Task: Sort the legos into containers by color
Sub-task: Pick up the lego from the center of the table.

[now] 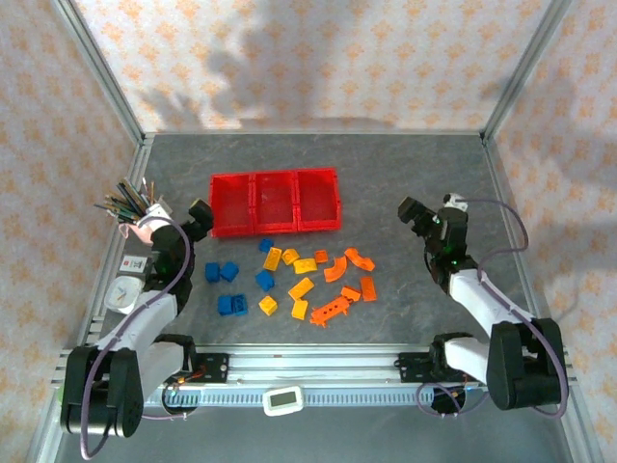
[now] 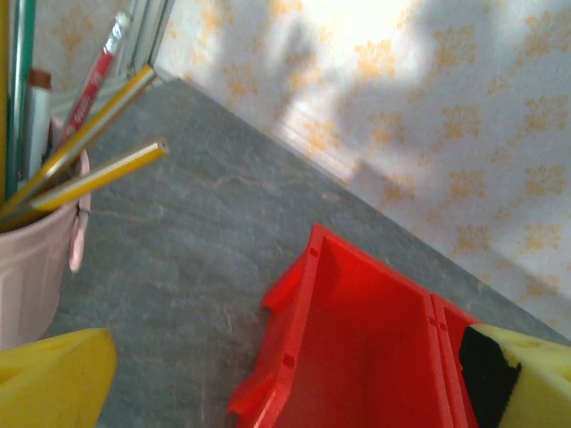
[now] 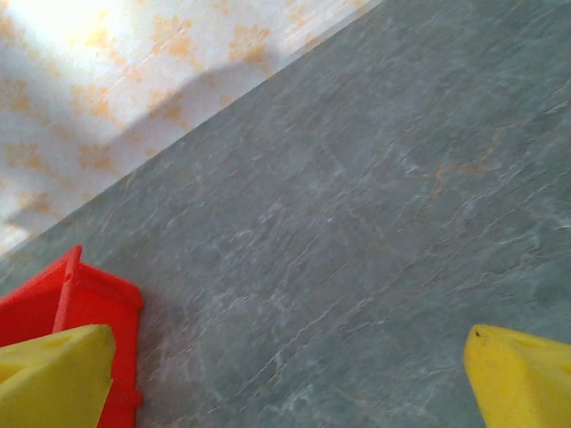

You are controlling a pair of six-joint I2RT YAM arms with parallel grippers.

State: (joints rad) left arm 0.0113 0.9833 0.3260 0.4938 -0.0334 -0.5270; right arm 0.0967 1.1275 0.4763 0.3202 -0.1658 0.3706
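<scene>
— Where are the legos (image 1: 289,275)?
— Loose in the middle of the table (image 1: 405,164), just nearer than the red three-bin tray (image 1: 275,201) (itself toward the far edge).
— Jaws?
— Left gripper (image 1: 199,218) and right gripper (image 1: 411,211) both spread apart, holding nothing.

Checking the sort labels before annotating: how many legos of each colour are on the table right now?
Blue legos: 6 (the near-left pair touch and are hard to split)
Yellow legos: 6
Orange legos: 6, including the long toothed piece
Total: 18, all loose on the table, none in the red bins.
</scene>
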